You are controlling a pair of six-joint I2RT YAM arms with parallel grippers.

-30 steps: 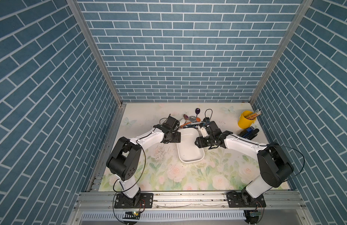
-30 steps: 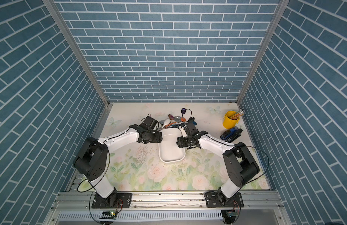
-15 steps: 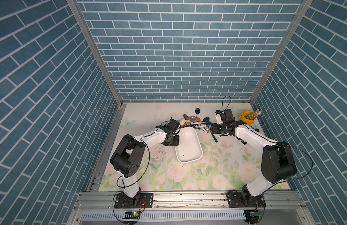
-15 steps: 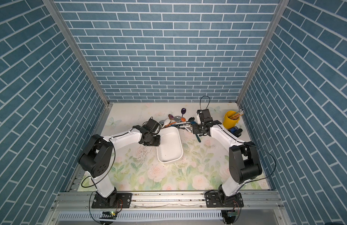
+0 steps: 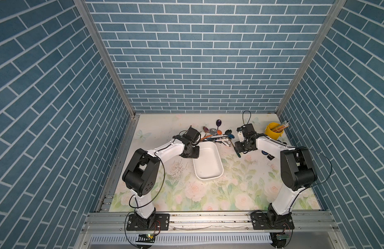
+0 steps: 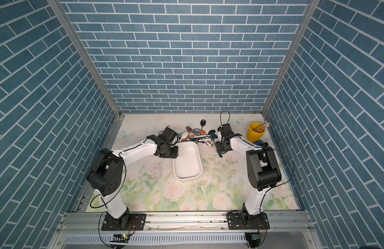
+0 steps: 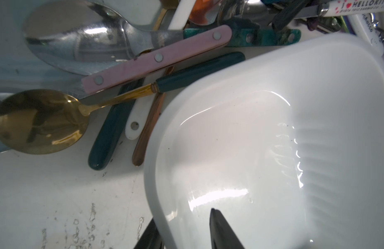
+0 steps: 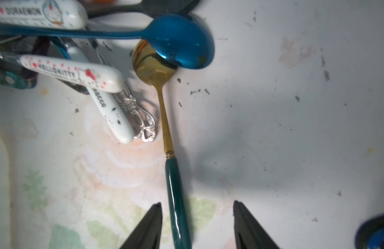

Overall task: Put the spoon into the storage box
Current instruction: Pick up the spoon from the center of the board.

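The storage box (image 5: 207,165) (image 6: 186,165) is a white, empty tub lying mid-table, its far end against the heap of spoons. My left gripper (image 5: 192,154) (image 6: 174,153) (image 7: 183,215) is partly closed around the box's far-left rim (image 7: 156,194), one finger outside the wall and one inside. A spoon with a gold bowl (image 8: 153,66) and a dark green handle (image 8: 176,194) (image 5: 238,153) lies on the table at the right edge of the heap. My right gripper (image 5: 238,148) (image 6: 219,148) (image 8: 197,202) hangs open over that handle, a finger on each side, neither touching.
Several spoons (image 5: 217,135) (image 6: 197,135) lie heaped behind the box, among them a blue one (image 8: 182,41) lying over the gold bowl. A yellow cup of pencils (image 5: 273,132) stands at back right. Small dark and blue items (image 5: 266,153) lie by the right arm.
My right gripper left the box's right rim, swung to the back right and came down over the green-handled spoon. My left gripper closed partway around the box rim, and the box turned slightly.
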